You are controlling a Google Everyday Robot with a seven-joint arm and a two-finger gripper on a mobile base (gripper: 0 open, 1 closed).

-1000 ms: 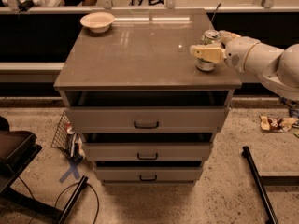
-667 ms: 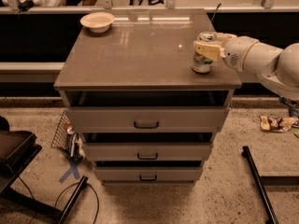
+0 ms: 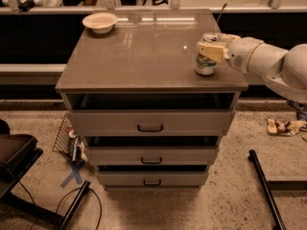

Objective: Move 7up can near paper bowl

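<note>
White-and-green aluminium 7up can [image 3: 205, 66] stands upright near the grey cabinet top's [image 3: 144, 56] right edge, with the cream gripper [image 3: 211, 45] clamped on it. Off-white round paper bowl [image 3: 100, 21] sits far-left, well apart.

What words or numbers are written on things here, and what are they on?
"X": blue tape mark on the floor, a sign rather than a word.
7up can, held by the gripper at the cabinet top's right edge: label too blurred to read.
paper bowl: no writing shows.
</note>
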